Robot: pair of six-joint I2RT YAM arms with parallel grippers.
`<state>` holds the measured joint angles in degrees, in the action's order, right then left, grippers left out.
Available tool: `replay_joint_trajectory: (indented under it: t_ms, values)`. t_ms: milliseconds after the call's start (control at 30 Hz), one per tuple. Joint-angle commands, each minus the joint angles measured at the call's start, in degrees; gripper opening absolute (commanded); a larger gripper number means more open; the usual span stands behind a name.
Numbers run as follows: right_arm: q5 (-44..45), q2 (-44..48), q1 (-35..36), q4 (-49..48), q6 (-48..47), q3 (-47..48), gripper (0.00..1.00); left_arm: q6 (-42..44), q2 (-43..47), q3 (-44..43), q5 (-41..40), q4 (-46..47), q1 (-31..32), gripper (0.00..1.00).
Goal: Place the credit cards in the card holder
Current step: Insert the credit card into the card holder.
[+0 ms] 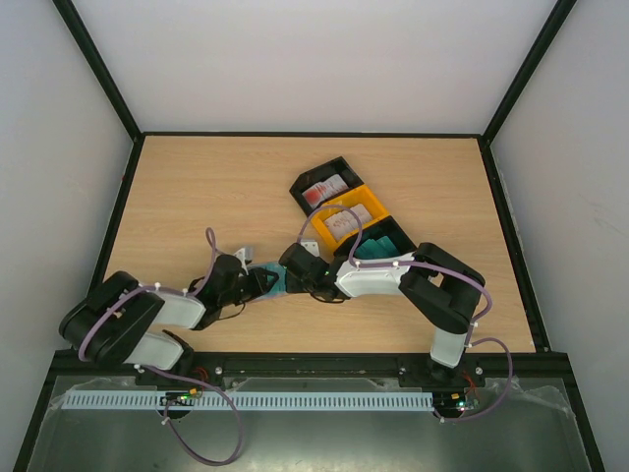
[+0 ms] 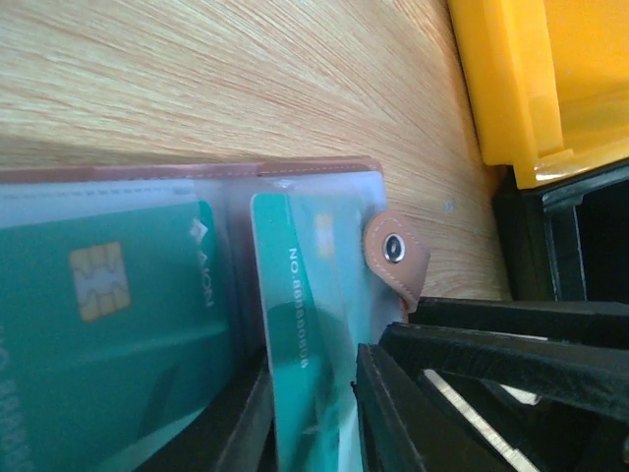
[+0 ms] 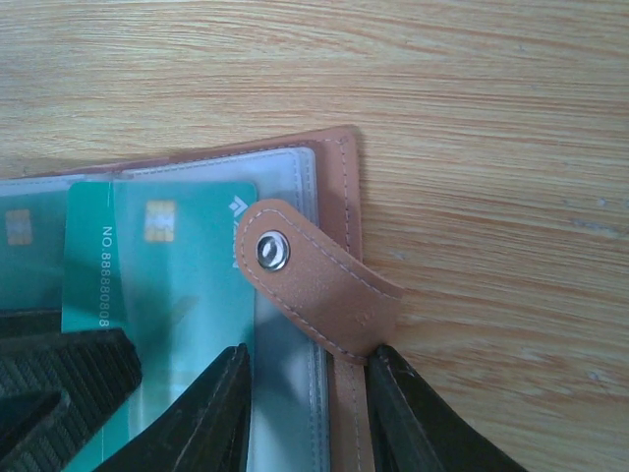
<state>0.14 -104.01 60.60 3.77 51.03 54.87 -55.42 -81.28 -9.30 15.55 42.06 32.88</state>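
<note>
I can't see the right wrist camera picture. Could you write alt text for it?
An open reddish-brown card holder lies on a wooden table, with a teal credit card at its clear sleeves beside the snap strap. The right gripper has its black fingers either side of the holder's edge. The left gripper reaches over the card's corner.

Reddish-brown card holder lies open, one teal credit card seemingly inside its clear sleeves, another only partway in
</note>
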Motion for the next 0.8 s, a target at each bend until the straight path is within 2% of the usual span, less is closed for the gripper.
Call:
replay_joint_trajectory:
  t_ms: [0, 133, 267, 433, 533, 767]
  values:
    - [-4.11, -4.04, 0.36, 3.69, 0.57, -1.88, 0.32, 1.93, 2.72, -1.04, -2.57, -10.37, 2.83, 0.29]
    - [-4.09, -4.02, 0.31, 3.93, 0.48, -1.88, 0.32, 2.07, 6.25, -2.65, -3.90, -17.50, 3.25, 0.43]
    - [-4.10, -3.91, 0.23, 3.90, 0.42, -2.21, 0.32, 1.64, 10.31, -3.74, -4.50, -23.94, 3.26, 0.61]
    - [-4.89, -3.89, 0.04, 3.46, 0.39, -2.41, 0.33, 2.43, 15.73, -5.19, -5.90, -29.73, 3.24, 0.72]
    - [-6.06, -4.06, -0.05, 3.14, 0.02, -1.81, 0.33, 3.66, 18.71, -6.56, -8.38, -33.46, 3.29, 0.87]
    - [-8.71, -2.55, -0.12, 0.23, -1.21, -2.09, 0.39, 4.42, 21.82, -8.77, -11.13, -39.89, 3.17, 0.90]
